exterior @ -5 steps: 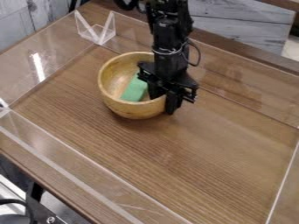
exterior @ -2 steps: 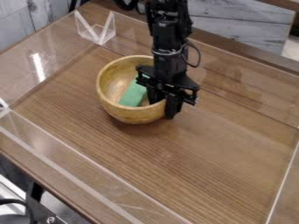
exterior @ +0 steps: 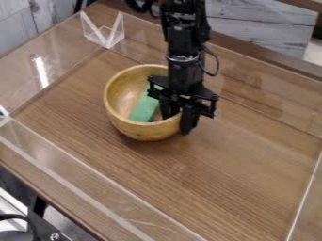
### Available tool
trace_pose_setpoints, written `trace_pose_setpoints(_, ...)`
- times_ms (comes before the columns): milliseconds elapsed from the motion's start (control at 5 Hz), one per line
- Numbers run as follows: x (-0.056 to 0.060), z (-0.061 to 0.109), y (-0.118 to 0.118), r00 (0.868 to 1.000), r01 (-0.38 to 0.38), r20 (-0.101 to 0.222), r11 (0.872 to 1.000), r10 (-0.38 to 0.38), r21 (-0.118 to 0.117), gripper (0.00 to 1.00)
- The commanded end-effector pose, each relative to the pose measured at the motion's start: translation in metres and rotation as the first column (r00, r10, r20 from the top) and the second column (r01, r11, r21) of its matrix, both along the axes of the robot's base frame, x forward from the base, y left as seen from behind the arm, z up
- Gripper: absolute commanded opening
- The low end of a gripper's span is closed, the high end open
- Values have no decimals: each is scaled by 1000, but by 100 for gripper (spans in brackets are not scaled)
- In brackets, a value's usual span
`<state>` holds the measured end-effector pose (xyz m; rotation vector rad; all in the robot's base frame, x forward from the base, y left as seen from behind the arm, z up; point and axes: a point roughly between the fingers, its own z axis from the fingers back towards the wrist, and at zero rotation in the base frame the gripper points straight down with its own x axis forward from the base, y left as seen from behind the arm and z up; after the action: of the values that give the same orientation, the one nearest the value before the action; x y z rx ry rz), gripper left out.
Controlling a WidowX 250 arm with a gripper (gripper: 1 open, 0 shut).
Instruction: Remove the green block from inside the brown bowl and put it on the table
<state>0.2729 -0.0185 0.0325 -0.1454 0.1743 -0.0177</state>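
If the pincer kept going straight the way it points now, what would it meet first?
Pointing down, the pincer would most likely meet the brown bowl first, at its near right wall or rim. Depth is unclear from this one view, so it may already be touching.

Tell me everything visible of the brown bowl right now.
The brown bowl is round and light brown, wood-like, with thick walls, a smooth rim and a paler yellowish-tan inside. It sits on the dark-brown table. The mint-green block is inside it. The black gripper overlaps its right side in this view, hiding part of the rim; whether it touches the bowl, I cannot tell.
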Motion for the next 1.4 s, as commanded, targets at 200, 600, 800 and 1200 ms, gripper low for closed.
trace_pose_setpoints(200, -6, 17, -25, 999, 11, -33, 1000, -11, -26, 0)
trace_pose_setpoints(600, -10, 19, -37, 997, 26, -68, 999, -29, -33, 0)
trace_pose_setpoints(800, -12, 21, -42, 996, 33, -83, 999, -36, -38, 0)
trace_pose_setpoints(1200, -15, 30, -54, 993, 44, -109, 998, -49, -49, 0)
